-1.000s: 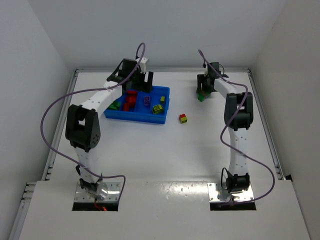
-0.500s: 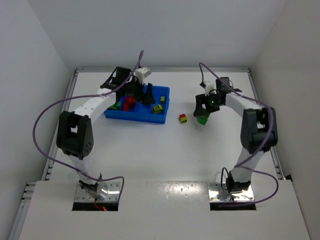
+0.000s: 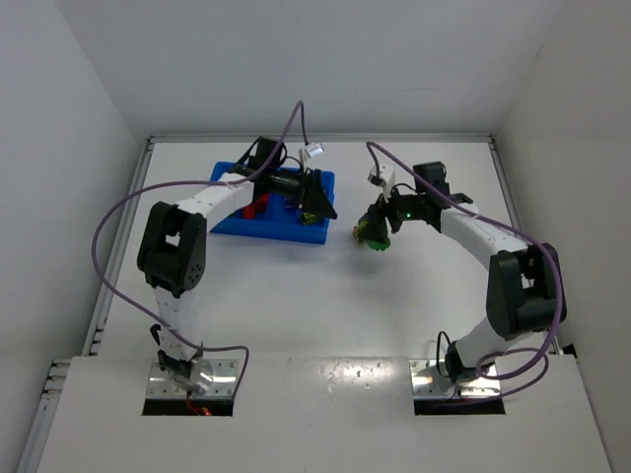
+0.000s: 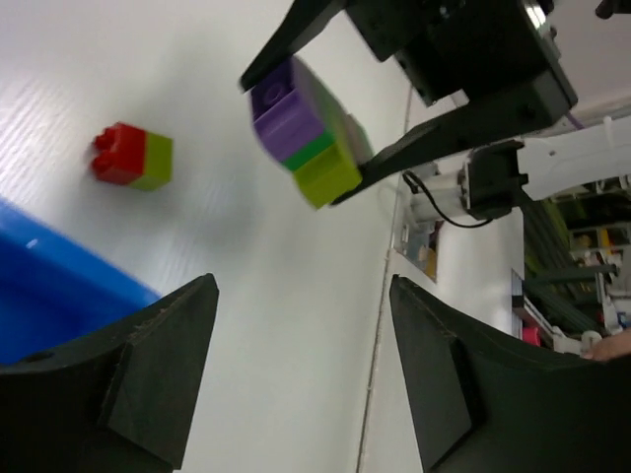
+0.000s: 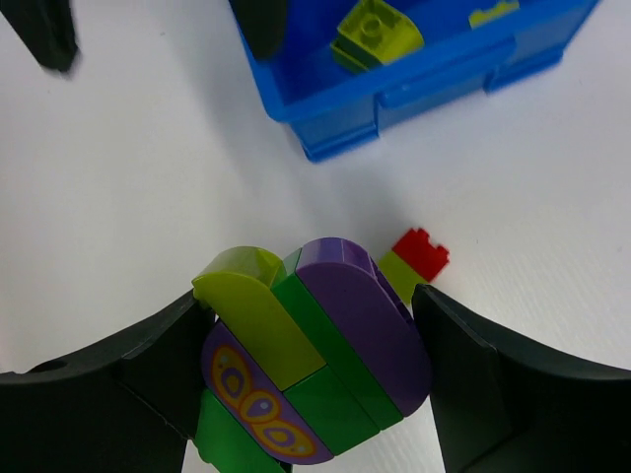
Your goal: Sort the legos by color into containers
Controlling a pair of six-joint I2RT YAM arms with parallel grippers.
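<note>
I think my right end effector (image 3: 376, 235) pinches the purple, green and yellow-green plastic brick clump (image 5: 317, 360) so my spread left end effector (image 4: 301, 330) can split it

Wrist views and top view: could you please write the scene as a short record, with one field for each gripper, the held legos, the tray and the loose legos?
right gripper: shut on clump
clump: purple, green and yellow-green bricks joined; one purple face has a print
left gripper: open, empty, at the tray's right end
tray: blue; a yellow-green brick lies inside
pair: red and yellow-green bricks joined, on the table outside the tray, close to the clump
</note>
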